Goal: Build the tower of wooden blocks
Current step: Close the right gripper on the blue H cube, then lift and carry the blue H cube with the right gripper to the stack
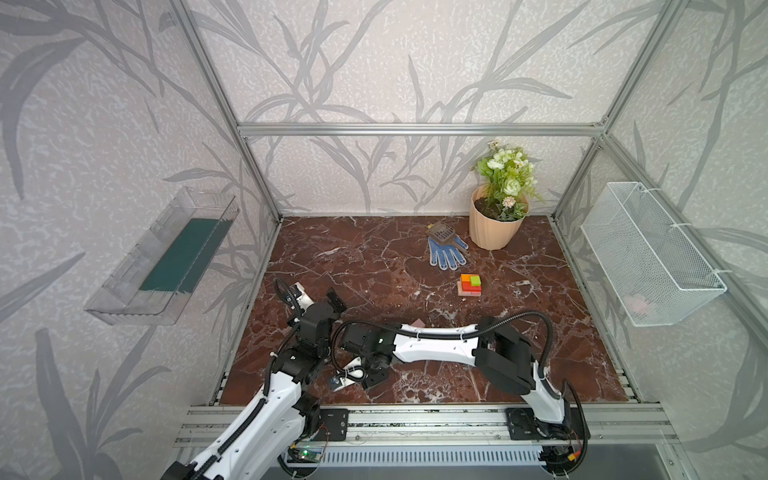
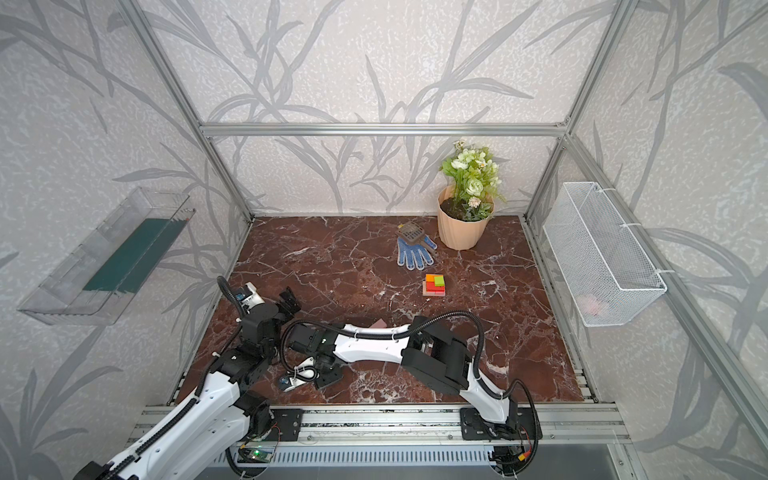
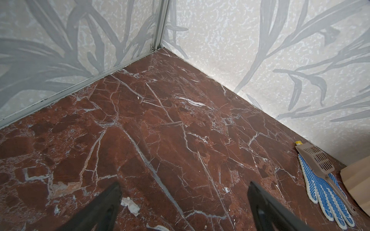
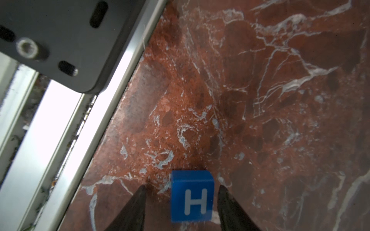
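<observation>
Blue "H" cube (image 4: 191, 197) sits near the table (image 4: 270, 90) edge between part-open right jaws, ungripped; left jaws gape empty.

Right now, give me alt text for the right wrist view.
A blue cube with a white H sits on the red-brown marble table between the open fingers of the right gripper. A metal rail edges the table.

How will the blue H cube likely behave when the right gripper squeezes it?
The blue cube looks like solid painted wood, so probably stiff and light. Its flat sides suit the right gripper, though smooth paint may slip. It sits off-centre between the jaws, so it may slide on the table first, not roll.
</observation>
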`<state>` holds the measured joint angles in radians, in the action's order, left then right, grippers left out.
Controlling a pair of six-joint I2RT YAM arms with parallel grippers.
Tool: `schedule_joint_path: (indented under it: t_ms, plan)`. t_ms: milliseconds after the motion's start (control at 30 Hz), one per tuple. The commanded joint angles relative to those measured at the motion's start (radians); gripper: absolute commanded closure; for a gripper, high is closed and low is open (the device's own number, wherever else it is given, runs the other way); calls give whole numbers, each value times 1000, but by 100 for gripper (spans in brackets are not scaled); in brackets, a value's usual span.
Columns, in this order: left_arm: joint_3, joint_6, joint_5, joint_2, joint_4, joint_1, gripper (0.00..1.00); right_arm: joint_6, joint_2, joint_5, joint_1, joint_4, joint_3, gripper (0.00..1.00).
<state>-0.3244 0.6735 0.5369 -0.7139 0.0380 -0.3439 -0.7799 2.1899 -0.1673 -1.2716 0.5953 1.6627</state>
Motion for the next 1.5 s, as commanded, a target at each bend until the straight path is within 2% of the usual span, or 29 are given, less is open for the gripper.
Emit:
schedule_joint_path:
  t_ms: [0,100,367,633,733,833,933,1100,1133,1267,1400,1467]
  plan:
    - [7,14,9,11,5,6,0,-8,34,-23,6,59,32,52]
    - [7,15,9,11,5,6,0,-13,46,-24,11,85,46,59]
    - [7,17,11,11,4,6,0,-9,51,-17,12,77,41,62]
    - [8,18,13,13,4,6,1,-5,43,-11,11,71,27,71]
    - [7,18,11,12,5,6,1,-5,12,-15,12,58,7,76]
    - [8,18,13,11,5,6,1,0,-27,-22,17,77,3,85]
    - [8,18,11,13,6,6,1,11,-87,-37,28,89,-19,89]
    - [7,15,14,16,2,6,1,5,-269,-19,55,52,-149,89]
    - [9,15,15,17,2,6,1,1,-303,-21,67,58,-170,92]
    - [9,14,18,21,0,6,1,9,-446,-68,171,129,-216,100]
    - [10,12,17,25,-4,6,1,13,-582,-42,299,125,-258,100]
    - [11,10,22,30,-7,6,0,-36,-619,-66,351,149,-263,100]
